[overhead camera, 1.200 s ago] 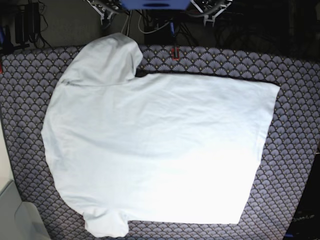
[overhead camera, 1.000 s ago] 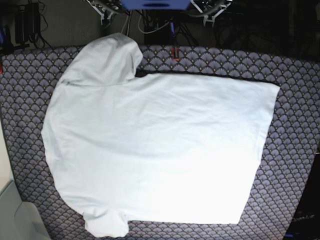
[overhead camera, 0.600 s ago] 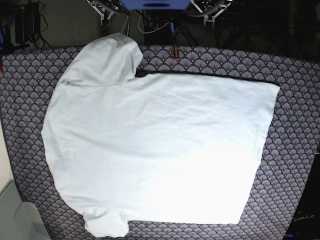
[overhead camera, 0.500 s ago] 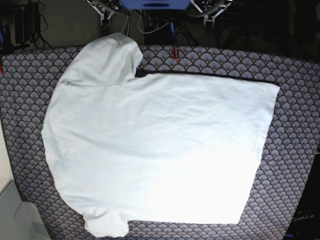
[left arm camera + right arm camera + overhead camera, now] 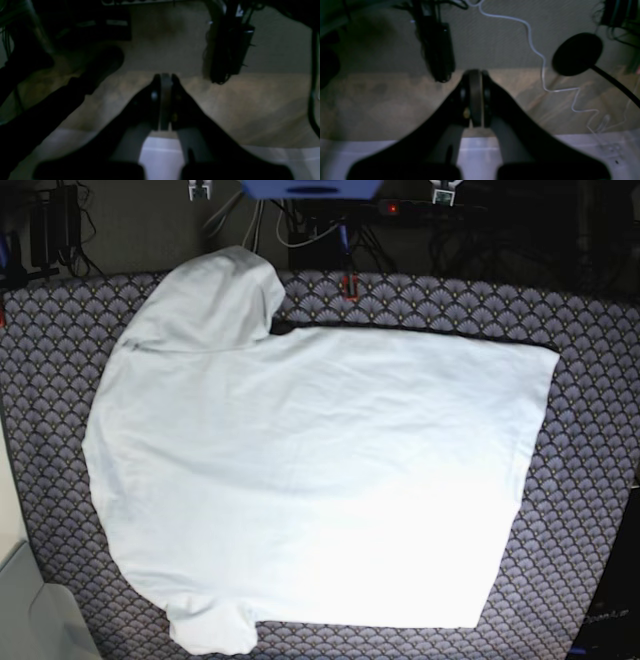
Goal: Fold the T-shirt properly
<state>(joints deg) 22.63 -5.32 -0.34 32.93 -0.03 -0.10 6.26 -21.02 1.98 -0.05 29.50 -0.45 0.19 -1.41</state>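
The white T-shirt (image 5: pixel 320 470) lies spread flat on the patterned table cover (image 5: pixel 590 380), with one sleeve at the top left, the other at the bottom left and the hem to the right. Only small tips of the two arms show at the top edge of the base view: my left gripper (image 5: pixel 443 192) and my right gripper (image 5: pixel 197 190), both well behind the shirt. In the wrist views the left gripper (image 5: pixel 165 77) and the right gripper (image 5: pixel 475 73) are shut with nothing between their fingers, and both hang over the floor.
A small red object (image 5: pixel 350 284) sits at the cover's far edge. Cables and dark equipment (image 5: pixel 330 230) lie behind the table below a blue base (image 5: pixel 310 188). A pale box (image 5: pixel 25 605) stands at the bottom left. A white cable (image 5: pixel 540 55) runs across the floor.
Both arms have drawn back towards the top edge of the base view, so less of them shows. The T-shirt has not moved.
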